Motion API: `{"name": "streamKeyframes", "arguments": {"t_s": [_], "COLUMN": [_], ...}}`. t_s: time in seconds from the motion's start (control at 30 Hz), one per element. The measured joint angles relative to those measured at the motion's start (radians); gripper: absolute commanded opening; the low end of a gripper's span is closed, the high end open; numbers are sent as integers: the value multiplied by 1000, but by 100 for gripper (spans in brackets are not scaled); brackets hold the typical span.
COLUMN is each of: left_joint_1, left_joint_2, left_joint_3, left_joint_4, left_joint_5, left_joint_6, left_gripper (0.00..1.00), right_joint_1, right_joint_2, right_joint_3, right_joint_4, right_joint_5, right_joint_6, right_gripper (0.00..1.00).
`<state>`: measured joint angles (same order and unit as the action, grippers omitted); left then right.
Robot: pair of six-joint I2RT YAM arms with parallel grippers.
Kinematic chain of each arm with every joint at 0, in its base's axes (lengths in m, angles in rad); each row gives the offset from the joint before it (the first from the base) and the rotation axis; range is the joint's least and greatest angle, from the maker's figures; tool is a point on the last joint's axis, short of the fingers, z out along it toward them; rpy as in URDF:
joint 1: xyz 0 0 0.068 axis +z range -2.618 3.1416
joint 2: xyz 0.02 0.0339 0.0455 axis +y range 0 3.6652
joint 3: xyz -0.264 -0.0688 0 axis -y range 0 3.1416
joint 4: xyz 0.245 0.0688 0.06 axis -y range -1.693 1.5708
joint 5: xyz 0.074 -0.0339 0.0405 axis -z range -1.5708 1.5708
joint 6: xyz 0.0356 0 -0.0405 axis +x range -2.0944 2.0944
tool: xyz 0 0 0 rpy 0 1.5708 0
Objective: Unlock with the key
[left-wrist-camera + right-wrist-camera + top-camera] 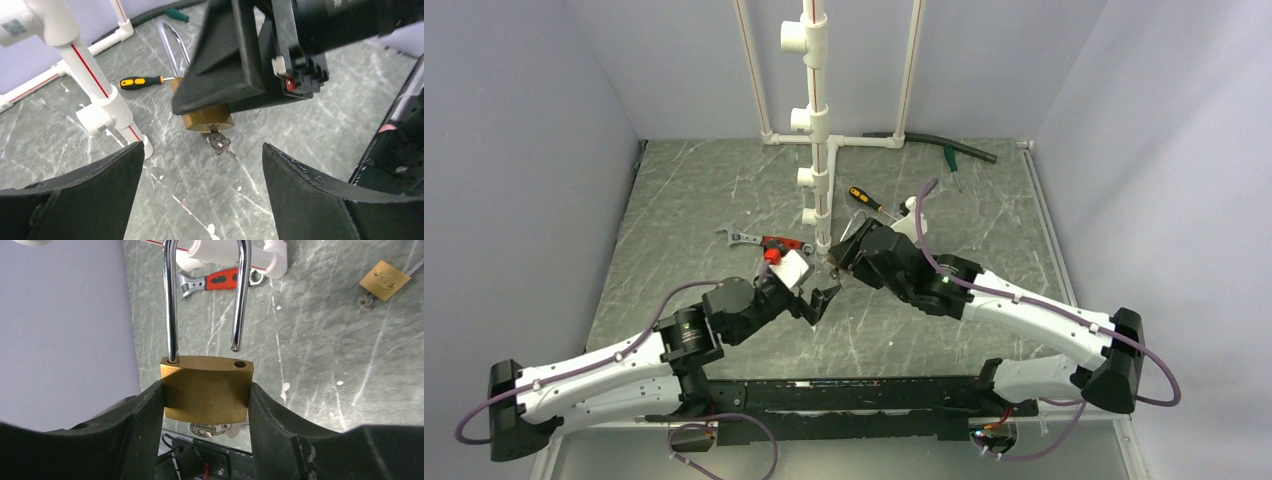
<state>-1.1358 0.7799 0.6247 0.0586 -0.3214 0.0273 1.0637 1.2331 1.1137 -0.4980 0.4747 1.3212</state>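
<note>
**A:** Start at the near edge. How many arms?

**B:** Two, bolted side by side, both reaching in toward the middle of the desk (684,200). The left fingers (822,300) are nearer. They are spread wide with nothing between them, just short of the lock.

**A:** And the keys?

**B:** There are two keys (218,142). One sits in the keyhole on the underside of the large brass padlock (207,390), with its small silver head hanging out below.

**A:** Who has the padlock?

**B:** The right fingers (842,258) clamp its body from both sides. One leg of its shackle (172,300) is seated in the body. The other leg ends free, just above its hole.

**A:** Only one lock?

**B:** Two. A small brass padlock (384,280) lies flat on the desk, well apart from the held one. The other key sits in its keyhole.

**A:** What tools are farther out?

**B:** One red-handled wrench (759,240) lies left of the foot of the white pipe frame (816,120). One black-and-yellow screwdriver (864,197) lies to the right of that foot. At the far right are one green-handled screwdriver (949,160) and one black hose (934,143), by the wall.
</note>
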Motion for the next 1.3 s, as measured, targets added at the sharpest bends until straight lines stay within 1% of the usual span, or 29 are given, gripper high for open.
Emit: {"name": "streamKeyframes", "arguments": {"t_s": [0.07, 0.2, 0.27, 0.43, 0.5, 0.57, 0.67, 0.73, 0.83, 0.93, 0.97, 1.17, 1.3], "left_joint_1": [6, 53, 104, 309, 356, 365, 365, 365, 365, 365, 365, 365, 368], "left_joint_2": [-36, -85, -81, -20, 5, 32, 81, 107, 127, 130, 130, 109, 124], "left_joint_3": [-2, -23, -33, -56, -78, -92, -99, -110, -128, -148, -153, -202, -206], "left_joint_4": [-4, 15, 33, 97, 142, 187, 272, 343, 419, 472, 485, 563, 586], "left_joint_5": [15, 97, 166, 384, 451, 511, 584, 620, 640, 637, 633, 543, 525], "left_joint_6": [-35, -129, -183, -340, -393, -433, -477, -507, -537, -555, -562, -575, -571], "left_gripper": [87, 88, 87, 86, 84, 81, 78, 74, 69, 59, 57, 63, 67], "right_joint_1": [0, 0, 0, 0, 0, 0, 0, 0, 0, 0, 0, 0, -3], "right_joint_2": [-28, -93, -131, -213, -233, -241, -242, -240, -236, -230, -228, -198, -172], "right_joint_3": [-34, -95, -123, -187, -206, -219, -233, -243, -249, -249, -249, -249, -239], "right_joint_4": [14, 50, 79, 173, 202, 225, 261, 282, 298, 314, 320, 336, 334], "right_joint_5": [5, 15, 14, 3, -7, -14, -30, -35, -37, -39, -40, -58, -61], "right_joint_6": [-22, -73, -104, -177, -196, -209, -222, -222, -222, -222, -222, -205, -178], "right_gripper": [0, 0, 0, 0, 0, 0, 0, 0, 0, 0, 0, 0, 0]}}
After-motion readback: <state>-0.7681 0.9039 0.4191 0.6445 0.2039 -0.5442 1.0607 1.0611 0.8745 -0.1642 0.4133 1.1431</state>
